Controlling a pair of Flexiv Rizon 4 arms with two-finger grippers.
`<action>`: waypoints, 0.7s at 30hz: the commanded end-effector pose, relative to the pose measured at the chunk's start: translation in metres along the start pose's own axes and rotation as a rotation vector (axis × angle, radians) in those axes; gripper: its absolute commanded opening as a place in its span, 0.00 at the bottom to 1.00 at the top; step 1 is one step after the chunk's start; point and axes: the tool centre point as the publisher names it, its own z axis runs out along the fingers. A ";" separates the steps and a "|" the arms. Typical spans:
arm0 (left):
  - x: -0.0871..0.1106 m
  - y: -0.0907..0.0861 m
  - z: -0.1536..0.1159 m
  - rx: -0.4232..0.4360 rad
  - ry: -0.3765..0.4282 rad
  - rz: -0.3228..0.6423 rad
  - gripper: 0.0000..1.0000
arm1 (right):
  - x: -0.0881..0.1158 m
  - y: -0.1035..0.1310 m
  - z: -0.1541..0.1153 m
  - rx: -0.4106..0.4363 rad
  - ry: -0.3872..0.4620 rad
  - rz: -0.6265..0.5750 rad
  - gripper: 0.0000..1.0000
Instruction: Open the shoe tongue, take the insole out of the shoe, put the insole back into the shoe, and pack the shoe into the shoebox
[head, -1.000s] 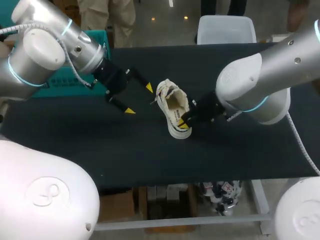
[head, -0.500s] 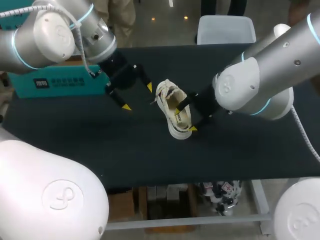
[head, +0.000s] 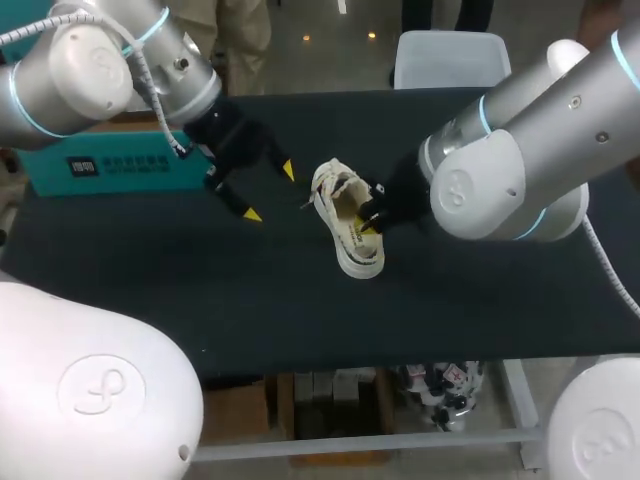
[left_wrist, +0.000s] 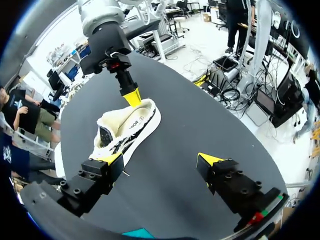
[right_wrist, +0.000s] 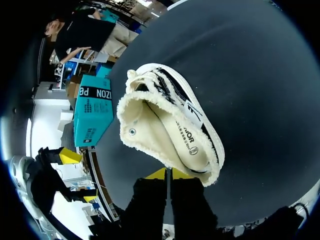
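Shoe (head: 348, 228): cream low sneaker with black side stripes, upright on its sole at mid counter. Toe points toward the far edge, heel toward the near edge.
Opening: spread wide, fleecy rim all round.
Insole (right_wrist: 176, 134): flat inside the shoe, cream with a small print, seen through the opening.
Right gripper (right_wrist: 170, 174): fingers together with only a thin line between the yellow tips. Tips are at the opening's rim on the shoe's right side, near the heel. Can't tell if the rim is pinched.
Left gripper (head: 270, 192): fingers wide apart and holding nothing, over bare counter just left of the shoe's toe end. The nearer tip is close to the toe, not touching.
Shoebox (head: 100, 172): teal, at the counter's left edge toward the far-left corner, partly behind the left arm, well apart from the shoe.
Counter (head: 200, 300): dark, matte top.
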 end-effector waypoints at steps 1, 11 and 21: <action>0.001 -0.004 -0.001 -0.070 -0.011 -0.383 1.00 | -0.001 -0.001 0.009 0.003 -0.009 -0.050 0.00; -0.013 -0.012 -0.009 0.046 -0.009 -0.638 1.00 | -0.015 0.009 0.034 0.050 -0.051 -0.094 0.00; -0.018 -0.017 -0.017 0.248 0.083 -1.125 1.00 | -0.032 0.012 0.057 0.020 -0.103 -0.072 0.00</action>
